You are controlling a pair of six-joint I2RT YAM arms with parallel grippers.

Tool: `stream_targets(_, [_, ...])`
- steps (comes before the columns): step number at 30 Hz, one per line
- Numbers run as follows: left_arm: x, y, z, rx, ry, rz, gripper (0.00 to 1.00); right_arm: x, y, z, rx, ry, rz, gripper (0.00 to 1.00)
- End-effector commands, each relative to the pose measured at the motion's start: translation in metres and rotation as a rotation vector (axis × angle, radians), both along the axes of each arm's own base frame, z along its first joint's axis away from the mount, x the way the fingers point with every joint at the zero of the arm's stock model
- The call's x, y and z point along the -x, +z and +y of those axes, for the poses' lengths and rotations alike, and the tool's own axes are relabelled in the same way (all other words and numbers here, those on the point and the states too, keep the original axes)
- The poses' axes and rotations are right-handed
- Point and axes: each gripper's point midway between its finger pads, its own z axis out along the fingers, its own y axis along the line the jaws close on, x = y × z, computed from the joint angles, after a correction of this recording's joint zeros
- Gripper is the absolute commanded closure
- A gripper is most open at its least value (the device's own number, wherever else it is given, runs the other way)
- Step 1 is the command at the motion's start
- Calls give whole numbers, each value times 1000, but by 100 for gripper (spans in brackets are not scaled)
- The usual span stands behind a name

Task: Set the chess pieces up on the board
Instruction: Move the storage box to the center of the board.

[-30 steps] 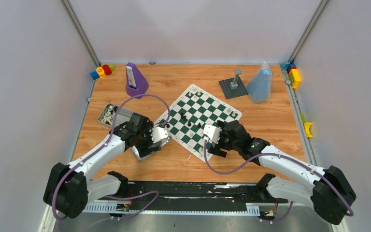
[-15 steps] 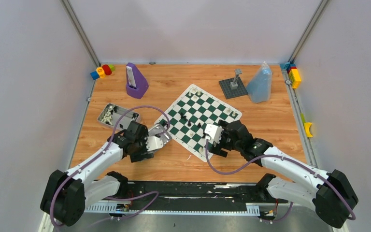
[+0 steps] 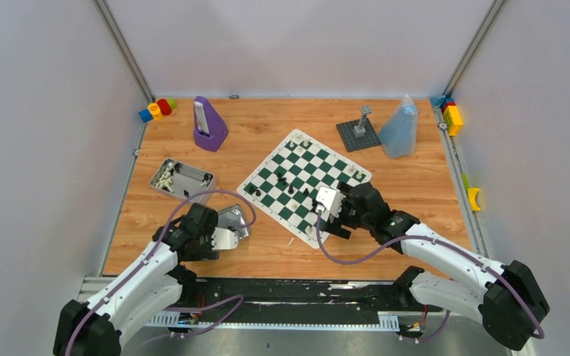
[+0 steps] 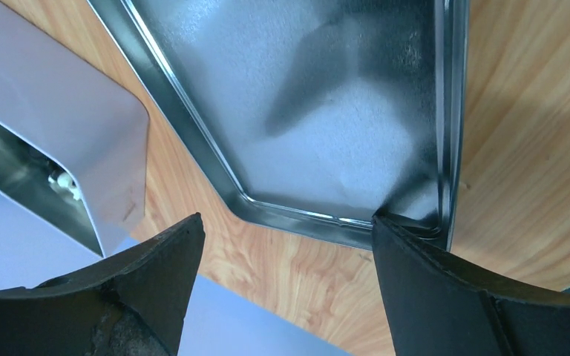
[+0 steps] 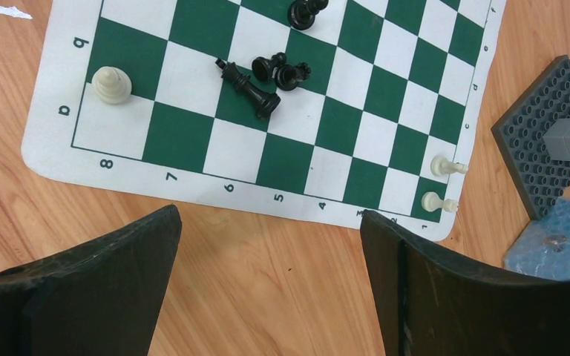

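So here's where we're at. Most of the chess pieces aren't placed yet. A handful sit on the board [image 5: 174,133], and the rest that we can make out is a mix of white and black ones in the open tin [image 3: 180,178], off to the left on the worktop [image 3: 415,185].

We reckon the next grab turns on the black king [image 5: 249,87]. It's lying on its side a little way in from the board's near border. That puts it straight ahead of the jaws on the right arm [image 3: 445,252] and roughly centred between them, maybe a touch left.

Those jaws are spread wide with nothing in them, hanging over bare wood just short of the border. In the right wrist view the king's long axis runs diagonally, cross end up-left and base down-right. The jaws close left to right, so they aren't square to it. We'd guess a wrist twist is needed to pinch across the body.

Two black pieces [image 5: 282,72] are toppled just beside the king on its far side, so it's a bit crowded there.

The left arm [image 3: 148,263] has its jaws spread and empty too, over the shiny lid [image 4: 304,126], well apart from the board. So the right arm is clearly nearer the king, and the left is nearer the tin.
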Motion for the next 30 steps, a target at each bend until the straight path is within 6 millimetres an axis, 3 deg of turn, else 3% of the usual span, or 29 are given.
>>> stream_targets(1, [18, -2, 31, -159, -17, 36, 10, -10, 18, 11, -37, 14, -26, 7])
stream_targets(10, [23, 3, 66, -282, -4, 1, 11, -11, 23, 22, -63, 31, 12, 7])
stream_targets(13, [17, 10, 78, -310, 19, -36, 11, -9, 24, 27, -77, 33, 49, 7])
stream_targets(18, [1, 27, 92, -318, 86, -90, 10, -2, 7, 33, -82, 39, 134, 7])
stream_targets(24, [-20, 50, 90, -257, 160, -138, 8, -1, -15, 33, -64, 1, 199, 8])
stream_targets(30, [-29, 67, 83, -175, 219, -169, 0, 3, -31, 37, -32, -13, 248, 9])
